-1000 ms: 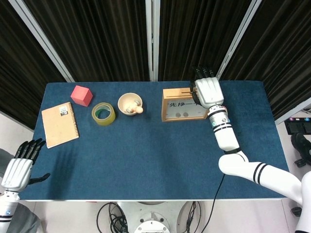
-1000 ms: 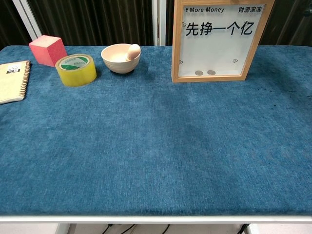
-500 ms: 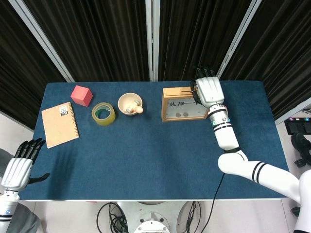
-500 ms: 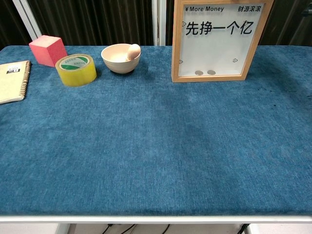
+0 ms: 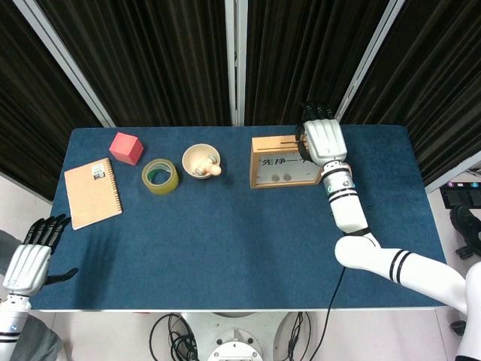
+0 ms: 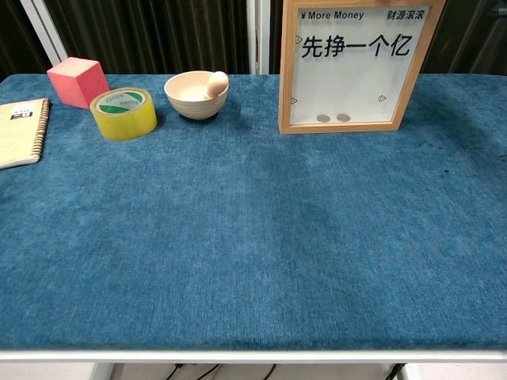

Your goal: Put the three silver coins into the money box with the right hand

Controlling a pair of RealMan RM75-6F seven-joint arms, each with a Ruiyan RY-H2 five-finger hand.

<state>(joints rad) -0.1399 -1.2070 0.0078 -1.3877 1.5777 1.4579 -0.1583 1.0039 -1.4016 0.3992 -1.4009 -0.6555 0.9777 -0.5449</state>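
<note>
- My right hand [image 5: 323, 141] stays still over the money box [image 5: 285, 161].
- I see my right elbow drift a touch leftward.

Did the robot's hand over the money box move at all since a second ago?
No. In the head view the right hand sits over the money box's top right end, by the same corner as before; any shift is too slight to call.

The table [image 6: 238, 237] was covered in deep blue cloth. A pink cube [image 6: 78, 81], a yellow tape roll [image 6: 123, 113] with a green-printed core, a cream bowl [image 6: 196, 95] and a tan notebook [image 5: 92, 192] were seen. The money box [image 6: 355, 65] was framed in pale wood, its white front lettered in black, with two silver coins [image 6: 333, 118] inside. The right hand [image 5: 322, 140] was white-backed with black fingers.
</note>
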